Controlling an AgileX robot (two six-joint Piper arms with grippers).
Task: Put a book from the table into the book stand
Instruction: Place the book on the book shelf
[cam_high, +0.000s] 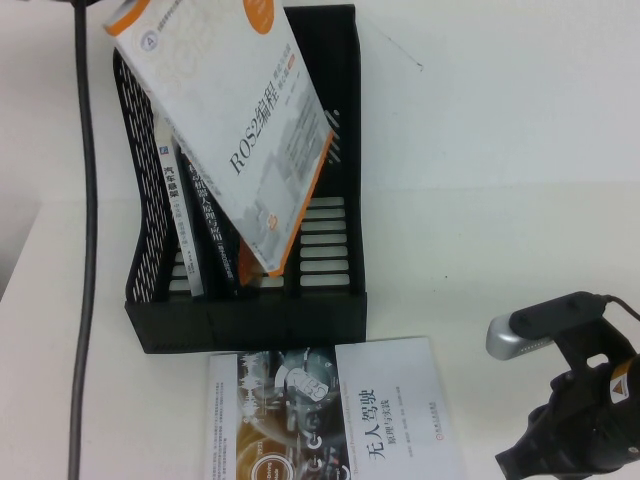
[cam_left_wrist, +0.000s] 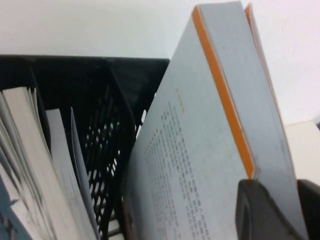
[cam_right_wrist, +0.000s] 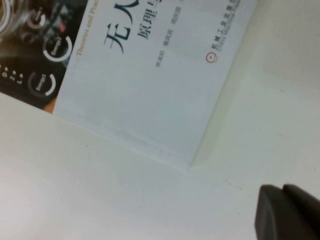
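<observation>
At the far left of the table stands the black book stand, a slotted rack with three compartments open toward the near side. Its left compartment holds a white-spined book, and a second, dark-spined book leans just to the right of it.

Above them hangs the orange-edged book, tilted so that its top leans left and its lower corner dips into the middle compartment, close against the divider. The left gripper shows only in the left wrist view, where its dark fingers are clamped on the book's edge; it is closed on the book and carries it. In the high view the gripper itself lies outside the frame, at the far left above the stand.

The step in hand looks like insertion: the book is part way in but not yet seated. The next move likely calls for lowering it along the slot while bringing it more upright, so the corner slides down instead of catching on the divider or the neighbouring book, and only then letting go.

Near the front edge, a white-covered book lies flat on the table. At the near right, the right gripper hovers low over the bare table just beside that book's corner, holding nothing; its fingers are shut.
</observation>
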